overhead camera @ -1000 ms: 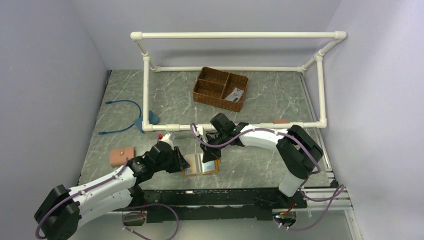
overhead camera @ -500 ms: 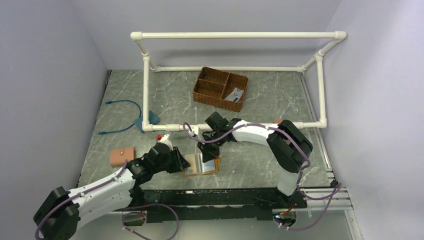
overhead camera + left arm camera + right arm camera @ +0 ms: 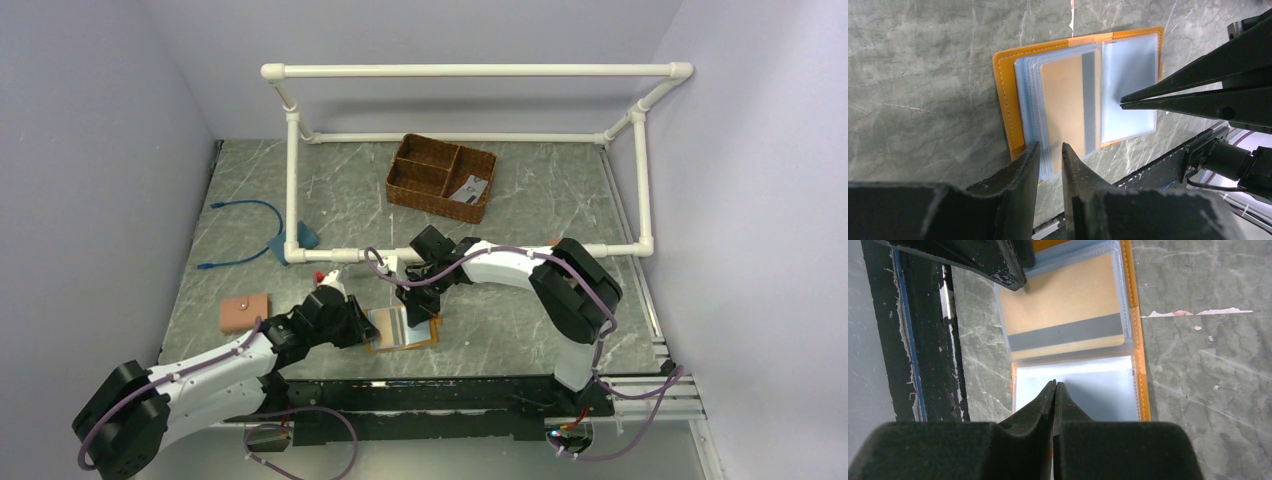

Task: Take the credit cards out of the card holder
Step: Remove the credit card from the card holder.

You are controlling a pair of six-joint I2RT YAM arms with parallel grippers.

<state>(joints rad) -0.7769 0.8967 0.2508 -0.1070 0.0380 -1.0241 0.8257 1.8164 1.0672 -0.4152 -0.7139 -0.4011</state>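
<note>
mustard-orange card holder [image 3: 1005, 95], grey-veined table [image 3: 913, 75], tan grey-striped credit card [image 3: 1063, 100]

On the tabletop [image 3: 520, 200] the card holder [image 3: 403, 328] lies open, left claw [image 3: 366, 325] at its left edge, right claw [image 3: 414, 317] on its right half; wallet [image 3: 244, 311] further left, basket [image 3: 425, 203] behind.

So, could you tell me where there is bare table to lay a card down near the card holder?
Bare table right of the card holder, bordered by the frame's front pipe and the right arm. Also behind that pipe, between the blue cable and the wicker basket. Crowded around the holder, where the left gripper and right gripper meet.
</note>
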